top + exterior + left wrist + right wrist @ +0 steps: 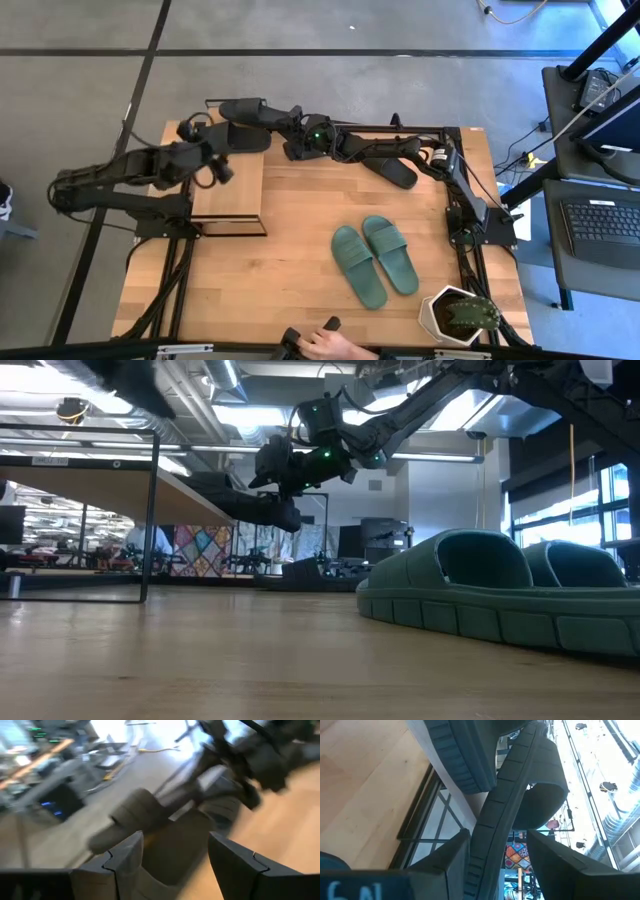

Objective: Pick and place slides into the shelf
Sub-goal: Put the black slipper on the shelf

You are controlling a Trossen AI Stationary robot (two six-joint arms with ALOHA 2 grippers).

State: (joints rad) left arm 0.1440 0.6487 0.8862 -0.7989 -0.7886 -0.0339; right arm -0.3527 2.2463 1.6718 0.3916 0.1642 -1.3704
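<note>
Black slide [250, 108]: being carried level, sole down, by the right gripper [292, 128], hanging over the shelf's far end, likely so it can slip in.
Right gripper: clamping the slide's sole.
Left gripper [222, 150]: moving part open over the shelf, empty.
Teal pair [375, 258]: lying mid-table, waiting.

teal-green slides [374, 258], black slides [396, 168], a light wooden shelf [228, 188] top with black frame.
</note>
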